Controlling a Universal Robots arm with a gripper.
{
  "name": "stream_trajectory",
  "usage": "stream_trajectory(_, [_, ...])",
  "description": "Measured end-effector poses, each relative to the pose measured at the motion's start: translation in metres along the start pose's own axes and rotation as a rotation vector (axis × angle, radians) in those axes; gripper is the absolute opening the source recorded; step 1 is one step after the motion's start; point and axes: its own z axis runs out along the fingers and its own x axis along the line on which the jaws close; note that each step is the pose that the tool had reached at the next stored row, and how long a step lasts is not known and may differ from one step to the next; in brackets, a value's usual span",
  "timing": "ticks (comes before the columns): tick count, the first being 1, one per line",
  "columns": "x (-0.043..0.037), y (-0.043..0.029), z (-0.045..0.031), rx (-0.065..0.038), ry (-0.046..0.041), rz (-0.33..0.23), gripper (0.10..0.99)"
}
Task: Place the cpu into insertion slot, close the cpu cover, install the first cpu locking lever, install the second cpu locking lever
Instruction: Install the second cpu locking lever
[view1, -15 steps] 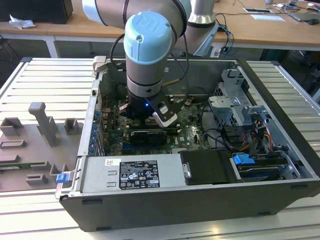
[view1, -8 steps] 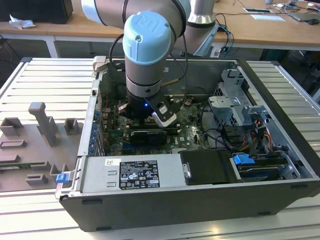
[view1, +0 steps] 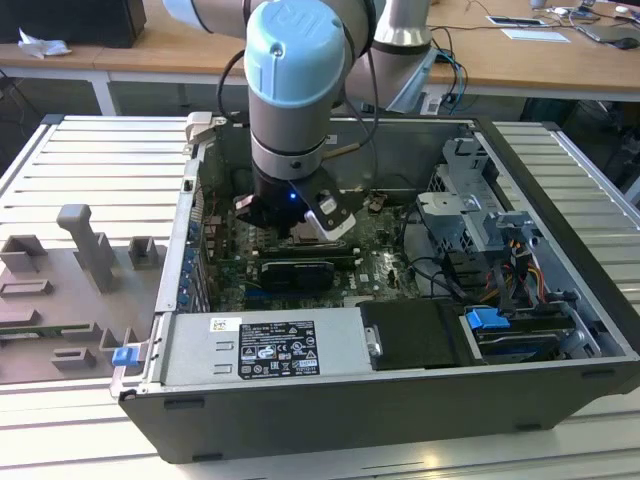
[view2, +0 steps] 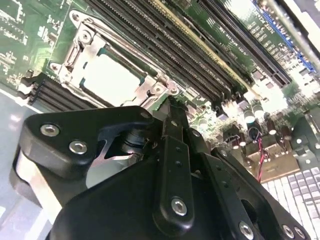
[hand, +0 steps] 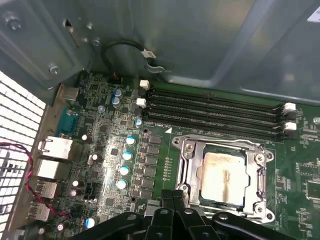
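One cpu (hand: 223, 176) lies flat in the insertion slot (hand: 192, 172) on the green motherboard (hand: 100, 150), with the cpu cover (hand: 260, 172) framing its pale, smudged silver face, so we judge the placing done. Our fingers (hand: 172, 200) hang just beside the socket's edge, drawn narrow together and holding nothing.
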Motion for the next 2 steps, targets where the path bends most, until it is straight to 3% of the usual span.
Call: stream_trajectory(2, [0.0000,0.0000,0.0000,0.000,-0.0002,0.000,0.106])
